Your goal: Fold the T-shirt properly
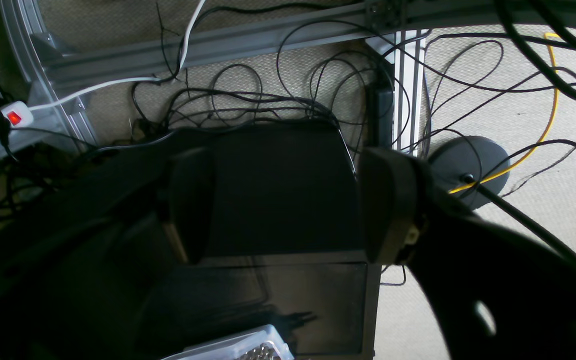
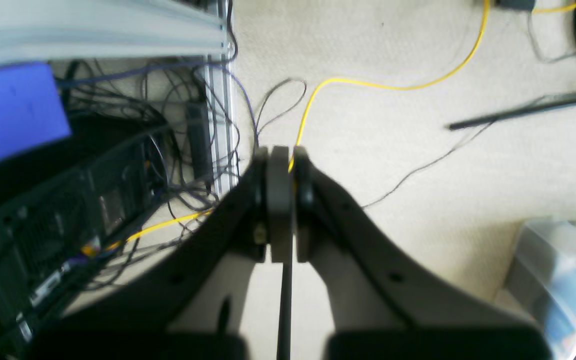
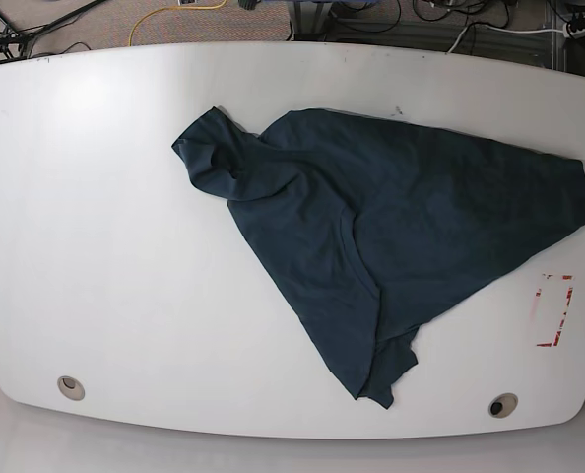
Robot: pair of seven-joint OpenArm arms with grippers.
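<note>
Off the white table (image 3: 96, 246), both arms, neither in the base view, wrist cameras aimed down at carpet (image 2: 393, 165) strewn with black and yellow cables. Left gripper (image 1: 283, 205) spread wide over a dark box, nothing between its pads. Right gripper (image 2: 280, 200) pressed fully together, empty, above the carpet. On the table, right of centre, the T-shirt (image 3: 391, 227), crumpled and unfolded, one corner bunched at its back-left end, apart from a red-marked rectangle (image 3: 553, 310) near the table's right edge.
</note>
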